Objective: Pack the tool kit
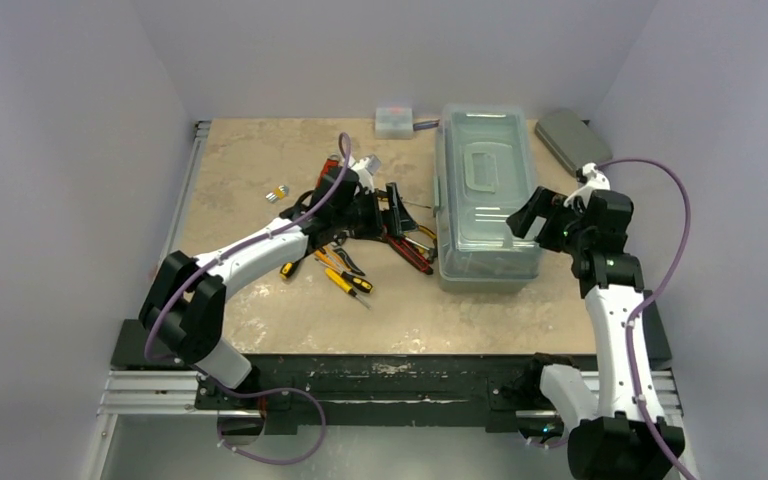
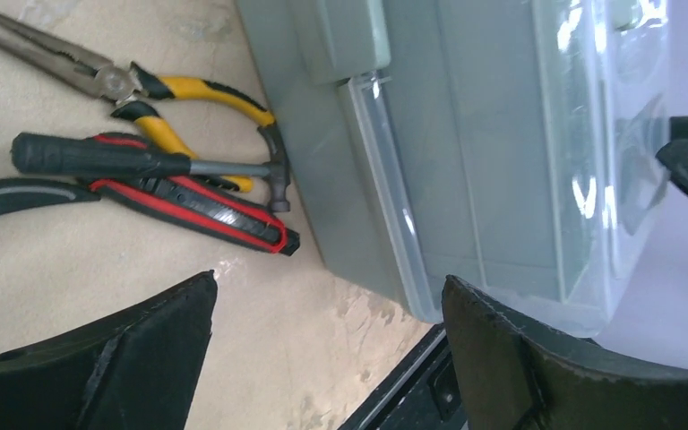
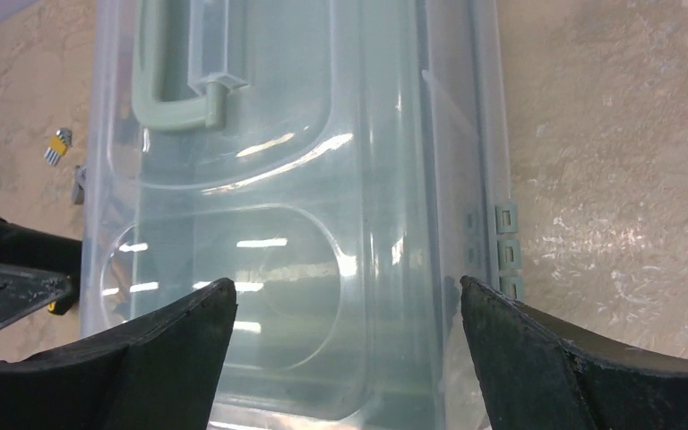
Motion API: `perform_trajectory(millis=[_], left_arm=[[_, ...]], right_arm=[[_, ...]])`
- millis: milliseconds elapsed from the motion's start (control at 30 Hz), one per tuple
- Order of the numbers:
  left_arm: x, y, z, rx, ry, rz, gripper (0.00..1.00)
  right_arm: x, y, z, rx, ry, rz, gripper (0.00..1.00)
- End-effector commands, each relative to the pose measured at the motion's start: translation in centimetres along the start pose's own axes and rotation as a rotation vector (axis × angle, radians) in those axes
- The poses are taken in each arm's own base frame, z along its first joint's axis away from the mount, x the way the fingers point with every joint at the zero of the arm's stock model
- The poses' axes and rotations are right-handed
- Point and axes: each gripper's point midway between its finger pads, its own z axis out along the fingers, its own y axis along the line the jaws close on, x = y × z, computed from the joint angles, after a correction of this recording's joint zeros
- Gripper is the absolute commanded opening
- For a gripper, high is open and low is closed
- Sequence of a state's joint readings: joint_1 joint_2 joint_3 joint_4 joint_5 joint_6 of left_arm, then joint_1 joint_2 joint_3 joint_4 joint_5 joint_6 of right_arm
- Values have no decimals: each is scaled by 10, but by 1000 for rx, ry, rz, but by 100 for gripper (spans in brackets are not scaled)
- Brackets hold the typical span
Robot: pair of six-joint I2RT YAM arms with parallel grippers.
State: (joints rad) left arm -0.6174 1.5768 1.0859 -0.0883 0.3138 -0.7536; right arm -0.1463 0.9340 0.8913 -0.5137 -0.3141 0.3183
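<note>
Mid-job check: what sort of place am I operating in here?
Probably a lab-style robot test cell: plain pale walls box in a beige stone-patterned tabletop, a black metal rail runs along its near edge, and a sage-green plastic toolbox sits beside loose hand tools.

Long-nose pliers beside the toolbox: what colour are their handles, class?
Yellow with black trim; the pliers show best in the left wrist view.

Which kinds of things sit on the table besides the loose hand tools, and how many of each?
Green toolbox: 1
Small white box: 1
Grey pad: 1
Small yellow-and-silver piece: 1
Total: 4
</note>
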Motion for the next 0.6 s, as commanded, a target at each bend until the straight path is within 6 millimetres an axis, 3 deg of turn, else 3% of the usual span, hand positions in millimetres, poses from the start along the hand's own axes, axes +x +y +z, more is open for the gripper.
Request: perform_trajectory(millis=[0, 133, 267, 567], left_arm=[[-28, -26, 1, 122, -70, -25, 93], [-50, -43, 12, 269, -84, -85, 100], [-65, -48, 37, 354, -82, -163, 100], [-84, -45, 90, 465, -60, -293, 98]], right_arm=[[-11, 9, -15, 2, -29, 17, 95], [-37, 11, -11, 23, -58, 15, 96], [-60, 15, 1, 13, -84, 22, 98], [-78, 22, 49, -57, 20, 13, 95]])
